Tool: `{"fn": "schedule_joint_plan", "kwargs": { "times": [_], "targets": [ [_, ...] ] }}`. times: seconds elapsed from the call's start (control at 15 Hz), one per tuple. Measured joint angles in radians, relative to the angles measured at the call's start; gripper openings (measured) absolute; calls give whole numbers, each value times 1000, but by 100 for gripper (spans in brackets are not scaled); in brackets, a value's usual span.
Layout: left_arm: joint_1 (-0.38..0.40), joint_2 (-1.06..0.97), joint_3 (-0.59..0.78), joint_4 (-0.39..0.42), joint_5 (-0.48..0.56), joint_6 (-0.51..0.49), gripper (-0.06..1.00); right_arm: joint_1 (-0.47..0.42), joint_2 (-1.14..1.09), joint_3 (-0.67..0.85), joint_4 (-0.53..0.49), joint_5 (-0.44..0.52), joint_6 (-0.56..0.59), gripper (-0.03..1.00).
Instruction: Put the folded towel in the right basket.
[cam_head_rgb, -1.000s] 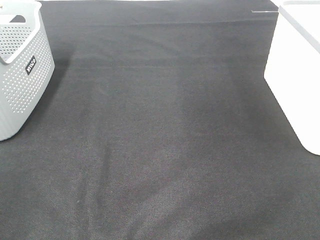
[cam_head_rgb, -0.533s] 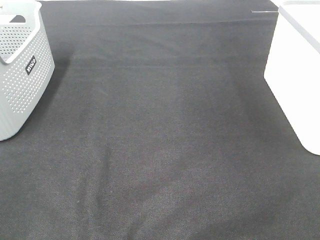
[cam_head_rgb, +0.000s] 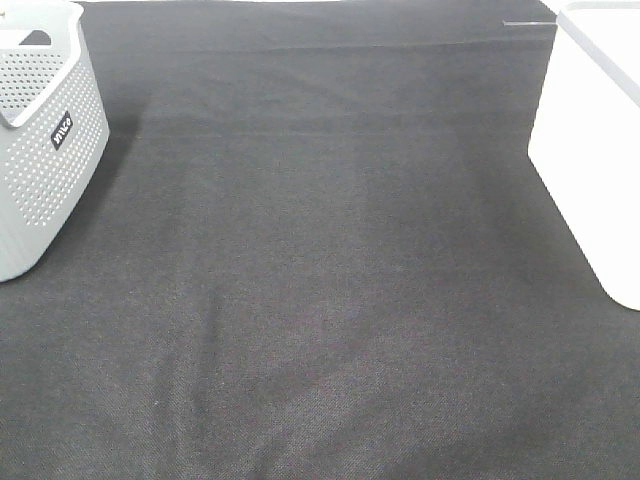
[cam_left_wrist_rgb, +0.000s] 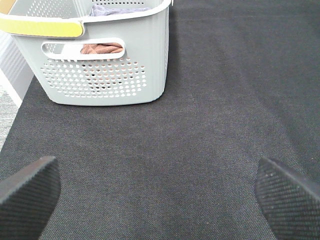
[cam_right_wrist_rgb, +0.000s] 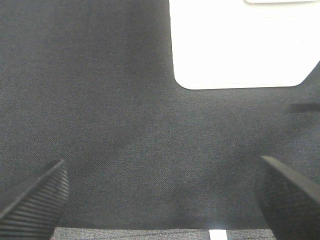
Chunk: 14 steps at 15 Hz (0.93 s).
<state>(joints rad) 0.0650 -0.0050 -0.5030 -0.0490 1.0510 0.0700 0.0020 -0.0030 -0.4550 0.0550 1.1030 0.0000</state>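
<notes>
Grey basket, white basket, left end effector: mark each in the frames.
grey basket (cam_left_wrist_rgb: 105, 75): left wrist view, perforated side wall.
white basket (cam_head_rgb: 590, 150): exterior high view, plain side wall.
left end effector (cam_left_wrist_rgb: 157, 197): left wrist view, midway between its two spread fingertips.

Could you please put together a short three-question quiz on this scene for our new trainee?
1. True or false: a folded towel lies on the black mat between the two baskets in the overhead view.
2. What can be seen through the handle slot of the grey perforated basket?
A. reddish-brown cloth
B. a bottle
C. nothing
3. How do the jaws of the left gripper and right gripper stand?

Key:
1. False; no towel shows there.
2. A.
3. Both wide open, empty; the white basket stands on the right.
</notes>
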Motion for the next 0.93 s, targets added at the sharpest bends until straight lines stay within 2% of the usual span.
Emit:
{"fn": "schedule_joint_plan", "kwargs": {
  "times": [0.93],
  "targets": [
    [0,0,0,0,0,0,99,0,0,0,-6,0,-34,96]
  ]
}}
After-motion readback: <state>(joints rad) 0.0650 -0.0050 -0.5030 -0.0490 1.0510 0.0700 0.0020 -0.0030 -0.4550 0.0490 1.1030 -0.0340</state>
